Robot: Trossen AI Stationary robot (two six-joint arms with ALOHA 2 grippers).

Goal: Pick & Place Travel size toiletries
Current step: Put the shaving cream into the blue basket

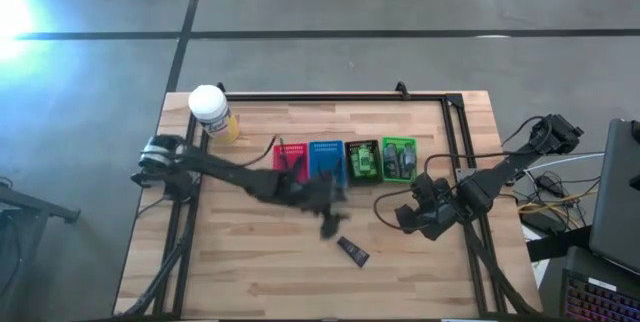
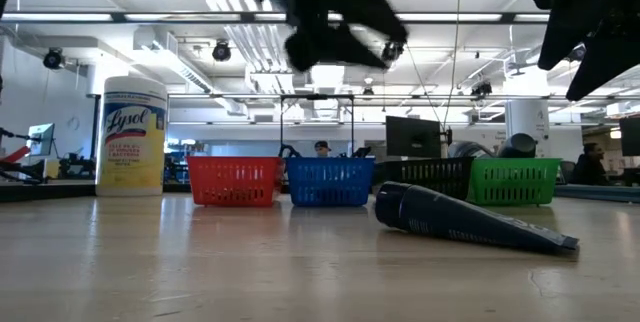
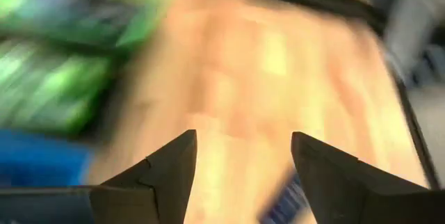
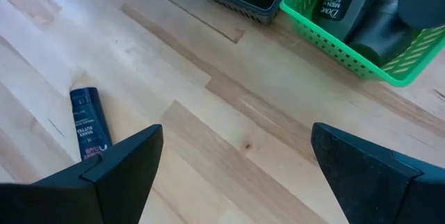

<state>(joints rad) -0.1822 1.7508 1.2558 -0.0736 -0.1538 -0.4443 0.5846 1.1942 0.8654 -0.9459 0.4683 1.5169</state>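
Observation:
A dark tube (image 1: 352,251) of the travel size toiletries lies flat on its side on the wood table, near the middle; the low view shows the tube (image 2: 470,220) with its round cap end to the left. My left gripper (image 1: 328,220) hangs open above the table just left of and beyond the tube, in front of the blue basket (image 1: 326,157). In its wrist view my left gripper (image 3: 243,140) has nothing between the fingers. My right gripper (image 1: 415,217) waits open over the table right of the tube, and my right gripper (image 4: 236,133) is empty too.
Four small baskets stand in a row at mid-table: red (image 1: 290,157), blue, black (image 1: 363,159) holding green items, green (image 4: 348,50) holding dark bottles. A white-capped yellow jar (image 1: 210,110) stands at the far left corner. A black frame (image 1: 330,97) runs along the table's edges.

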